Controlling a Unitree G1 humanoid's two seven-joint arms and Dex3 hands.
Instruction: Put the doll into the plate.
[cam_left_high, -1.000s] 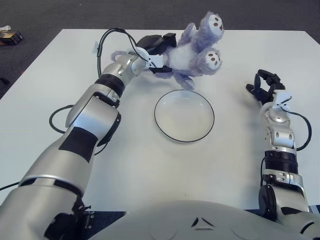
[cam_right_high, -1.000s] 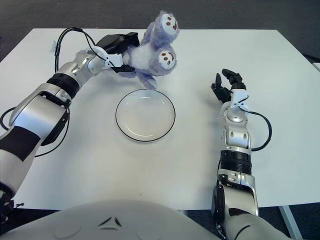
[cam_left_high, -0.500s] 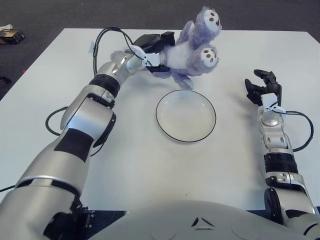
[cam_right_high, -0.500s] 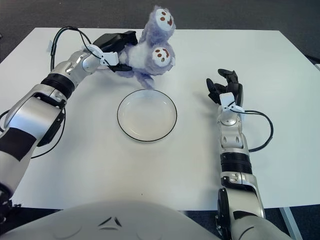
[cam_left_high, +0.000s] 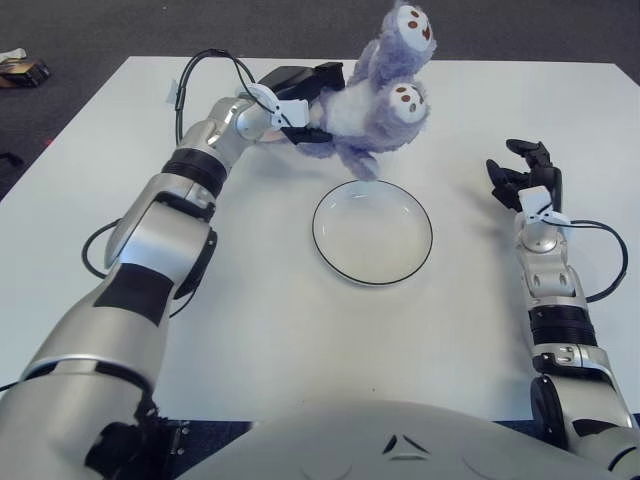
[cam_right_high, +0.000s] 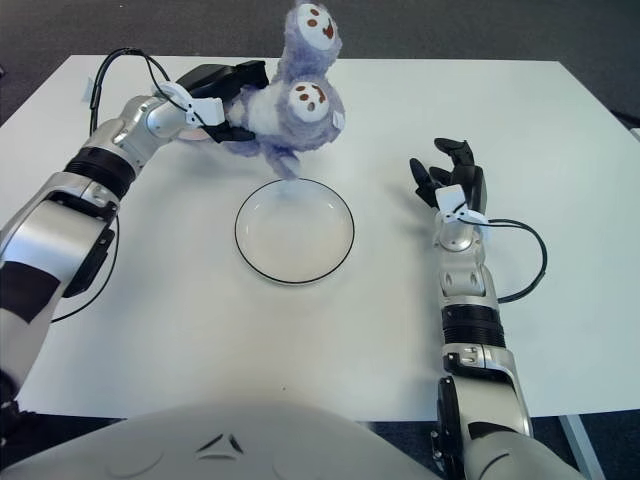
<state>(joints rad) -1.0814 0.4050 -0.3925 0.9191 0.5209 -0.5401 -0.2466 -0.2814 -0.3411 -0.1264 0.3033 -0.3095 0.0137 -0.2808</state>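
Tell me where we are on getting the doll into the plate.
Done: the left hand has the purple doll grasped and off the table. In hand: the doll hangs beyond the far rim of the plate, its lowest foot near that rim. Left: bring it over the plate's middle, lower it and let go. The plate holds nothing yet. The right hand shows right of the plate, fingers open.

White table (cam_left_high: 300, 320), dark floor (cam_left_high: 120, 30), small object (cam_left_high: 20, 70) far left.
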